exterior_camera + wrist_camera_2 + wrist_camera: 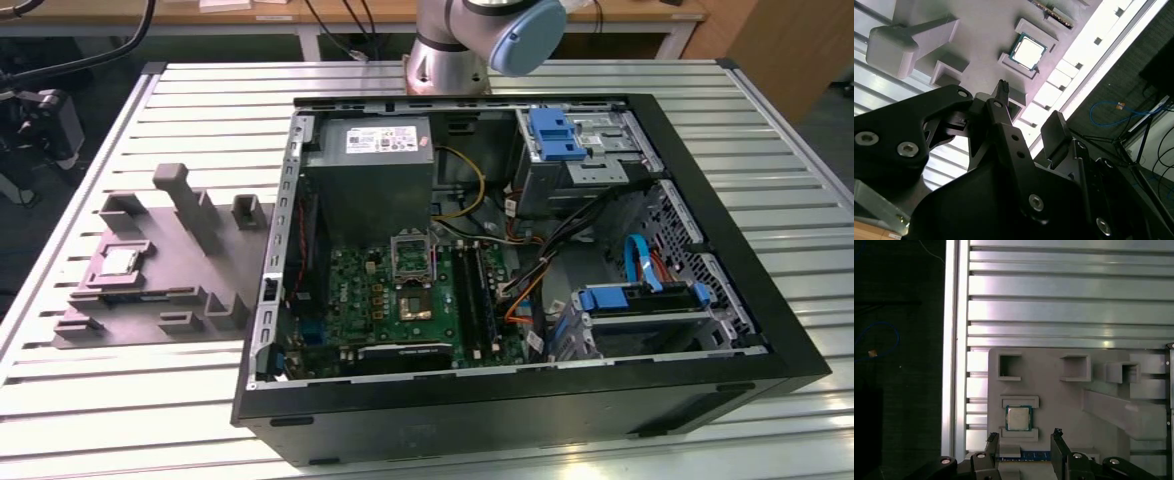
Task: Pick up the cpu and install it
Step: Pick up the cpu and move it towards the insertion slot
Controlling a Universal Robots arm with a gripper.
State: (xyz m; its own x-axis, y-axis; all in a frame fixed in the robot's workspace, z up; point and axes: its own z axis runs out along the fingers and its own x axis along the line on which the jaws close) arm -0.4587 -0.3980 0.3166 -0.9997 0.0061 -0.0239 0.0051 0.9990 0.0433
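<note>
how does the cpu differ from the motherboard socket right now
Place: the cpu lies in the grey tray on the table, at the exterior view's left; the socket sits on the green motherboard inside the open case.
Look: the cpu has a solid silvery top; the socket is a silver frame around a darker middle.
Both are roughly square and lie flat.
</note>
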